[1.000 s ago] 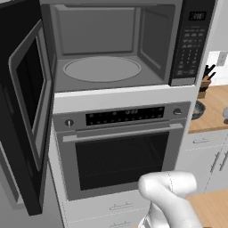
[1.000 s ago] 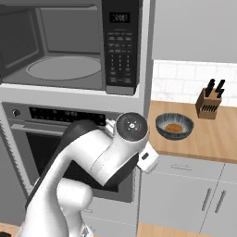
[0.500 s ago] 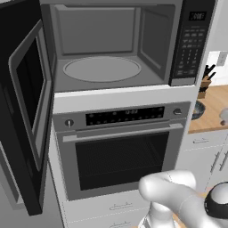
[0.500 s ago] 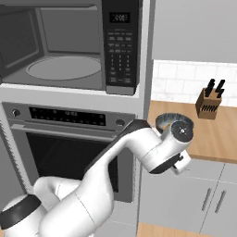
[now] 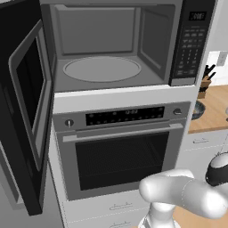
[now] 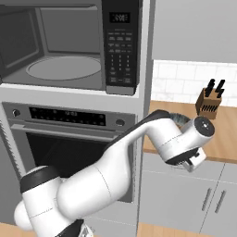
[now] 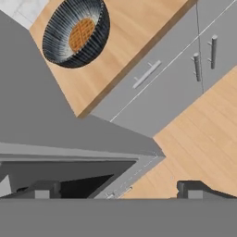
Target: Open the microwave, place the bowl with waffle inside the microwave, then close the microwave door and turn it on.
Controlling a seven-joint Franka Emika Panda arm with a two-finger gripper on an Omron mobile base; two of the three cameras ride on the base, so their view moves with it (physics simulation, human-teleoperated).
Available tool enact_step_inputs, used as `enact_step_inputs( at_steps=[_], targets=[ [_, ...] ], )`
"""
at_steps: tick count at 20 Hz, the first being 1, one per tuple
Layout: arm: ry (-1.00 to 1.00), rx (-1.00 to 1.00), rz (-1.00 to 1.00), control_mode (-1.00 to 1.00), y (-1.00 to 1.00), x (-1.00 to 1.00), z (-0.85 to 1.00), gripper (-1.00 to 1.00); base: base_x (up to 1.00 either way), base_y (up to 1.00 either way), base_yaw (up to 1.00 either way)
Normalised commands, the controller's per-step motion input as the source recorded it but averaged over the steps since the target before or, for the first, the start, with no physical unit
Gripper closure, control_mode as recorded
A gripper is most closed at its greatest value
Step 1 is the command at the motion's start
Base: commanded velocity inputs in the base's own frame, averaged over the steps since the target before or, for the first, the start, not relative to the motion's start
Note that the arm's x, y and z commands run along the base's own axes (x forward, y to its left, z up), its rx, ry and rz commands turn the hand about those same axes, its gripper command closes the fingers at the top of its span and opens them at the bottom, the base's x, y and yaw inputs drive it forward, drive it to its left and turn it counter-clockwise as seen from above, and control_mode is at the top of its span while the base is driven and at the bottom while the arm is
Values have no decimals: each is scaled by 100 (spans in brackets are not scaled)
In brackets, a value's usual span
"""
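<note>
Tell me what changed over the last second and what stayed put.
The arm swung right, away from the oven front and toward the counter; the gripper now hangs off to one side of the bowl with nothing between its fingertips. Unchanged: microwave door open, turntable bare, the bowl with its waffle on the counter.

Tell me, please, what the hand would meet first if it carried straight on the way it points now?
Probably the edge of the wooden counter or the drawer front just below it. The hand points down past the oven housing, and the bowl sits off to one side of that line. Depth is uncertain.
</note>
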Motion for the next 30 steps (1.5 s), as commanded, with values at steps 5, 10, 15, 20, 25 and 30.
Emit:
enact_step_inputs(
  at_steps=[5,10,15,20,25,30],
  targets=[
    [0,0,0,-100,0,0,0,-100,0,0,0],
    [0,0,0,-100,0,4,-12,-100,0,0,0],
    [-2,0,0,-100,0,27,-23,-100,0,0,0],
    [-1,5,0,-100,0,45,-16,-100,0,0,0],
    [-20,4,-3,-100,0,27,-5,-100,0,0,0],
    [-23,4,-3,-100,-1,40,-1,-100,0,0,0]
  ],
)
